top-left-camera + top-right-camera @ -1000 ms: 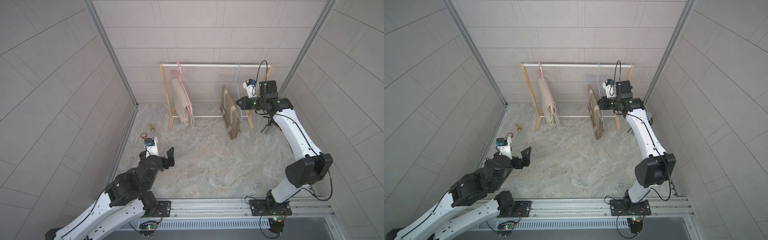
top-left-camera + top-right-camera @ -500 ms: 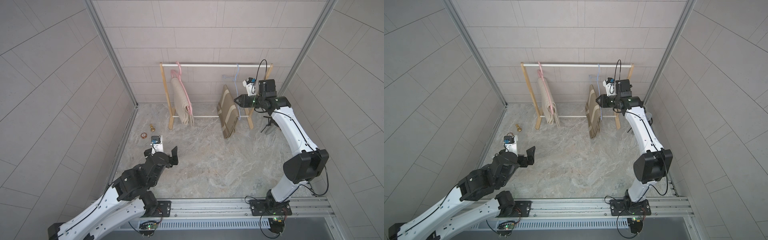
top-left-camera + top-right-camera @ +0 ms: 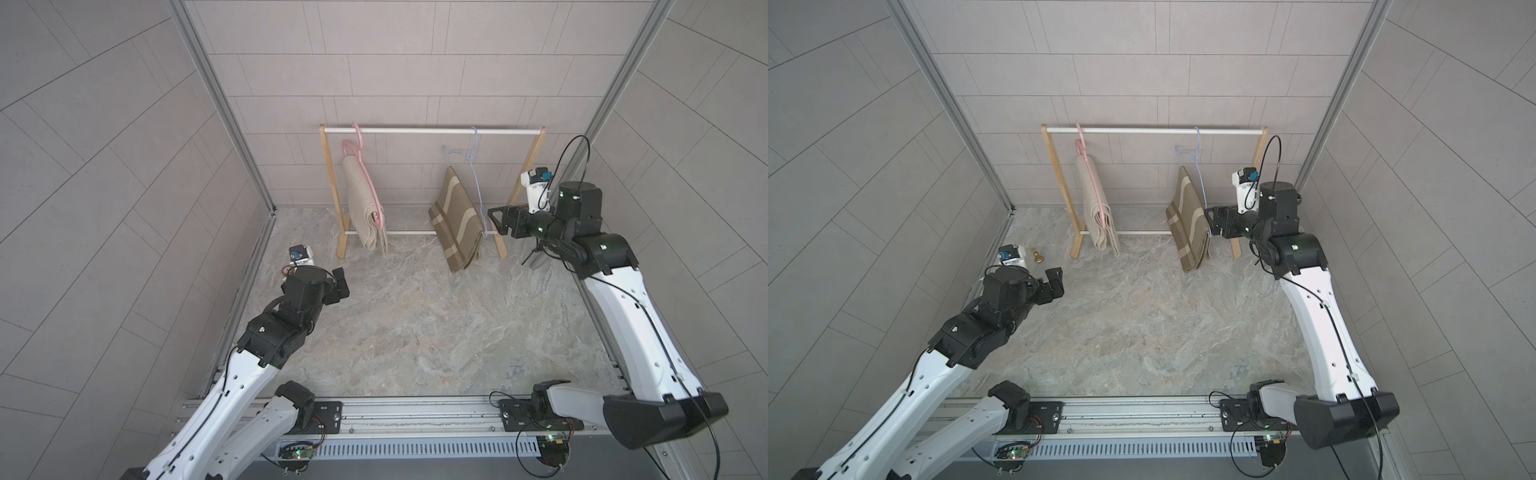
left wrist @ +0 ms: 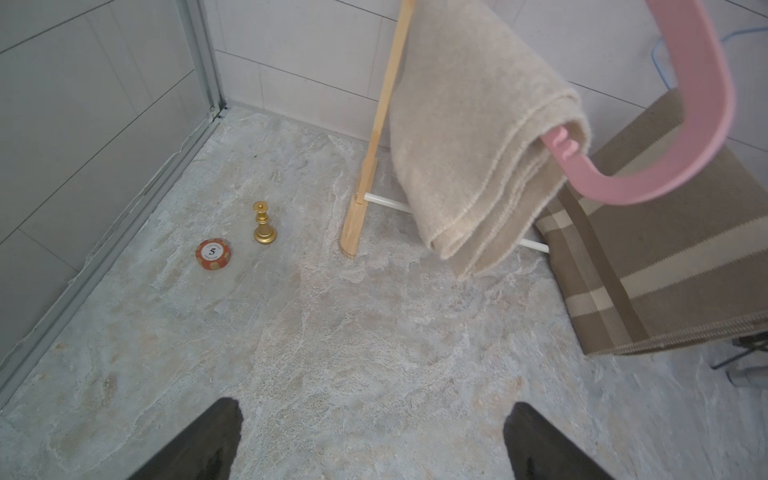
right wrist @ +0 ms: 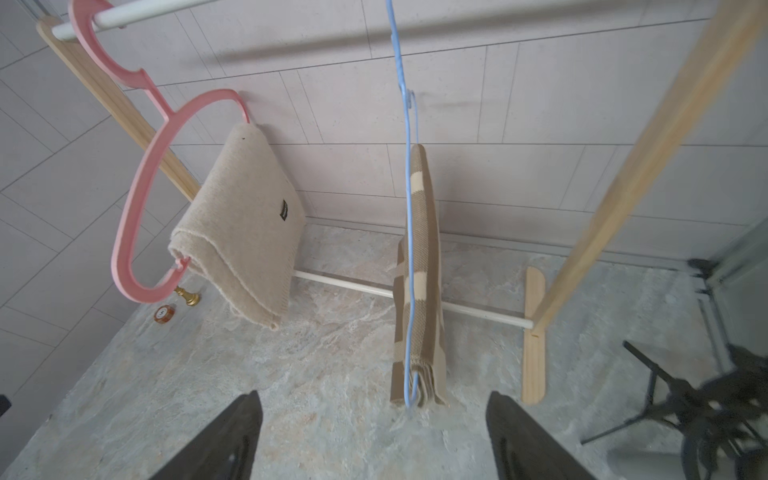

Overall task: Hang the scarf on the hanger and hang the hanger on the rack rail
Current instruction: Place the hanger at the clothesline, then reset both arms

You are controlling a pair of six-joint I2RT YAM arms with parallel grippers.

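The brown striped scarf [image 3: 457,226] hangs folded over the thin blue wire hanger [image 3: 476,178], which is hooked on the white top rod of the wooden rack [image 3: 415,131]. My right gripper [image 3: 494,221] stands open just right of the scarf's lower edge, apart from it. The right wrist view shows the scarf [image 5: 422,270] and the blue hanger [image 5: 409,208] edge-on, ahead of the open right gripper [image 5: 374,409] with nothing between the fingers. My left gripper [image 3: 340,284] is open and empty over the floor at the left; the left wrist view shows the left gripper [image 4: 372,419] above bare floor.
A beige scarf [image 3: 363,208] hangs on a pink hanger [image 3: 361,145] at the rack's left end. An orange poker chip [image 4: 213,254] and a gold chess piece [image 4: 264,224] stand on the floor near the left wall. A black tripod [image 5: 685,399] stands to the right of the rack's right leg.
My right gripper has opened, let go of the brown scarf's edge and drawn slightly right; the scarf now hangs free. The left arm has moved forward toward the rack.
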